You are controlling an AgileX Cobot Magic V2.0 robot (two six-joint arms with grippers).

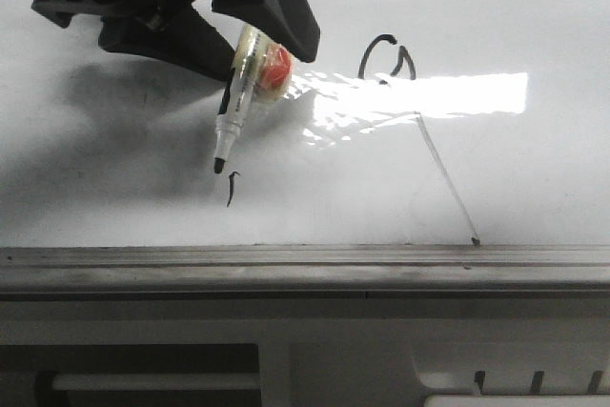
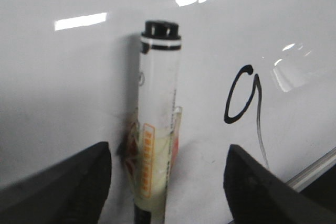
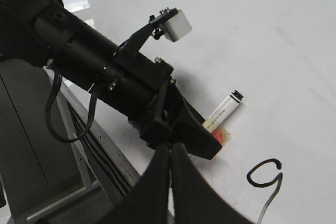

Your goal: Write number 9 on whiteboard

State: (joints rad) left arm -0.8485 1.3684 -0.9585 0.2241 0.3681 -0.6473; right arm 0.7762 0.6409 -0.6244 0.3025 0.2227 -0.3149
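Observation:
The whiteboard (image 1: 534, 169) lies flat and fills the front view. The number 9 (image 1: 386, 59) is drawn on it, a small black loop with a long faint tail slanting toward the bottom rail; it also shows in the left wrist view (image 2: 241, 95) and the right wrist view (image 3: 265, 174). A white marker pen (image 1: 233, 107) with tape and a red patch lies on the board, tip toward the rail. My left gripper (image 2: 168, 156) is open, its fingers wide apart on either side of the pen (image 2: 157, 108) without touching it. My right gripper (image 3: 170, 153) is shut and empty, away from the pen.
A short black tick mark (image 1: 232, 188) sits just below the pen tip. The grey metal rail (image 1: 286, 259) runs along the board's near edge, with the table frame below it. The left arm (image 3: 89, 61) reaches over the board from the rail side. Bright glare (image 1: 448, 94) crosses the 9.

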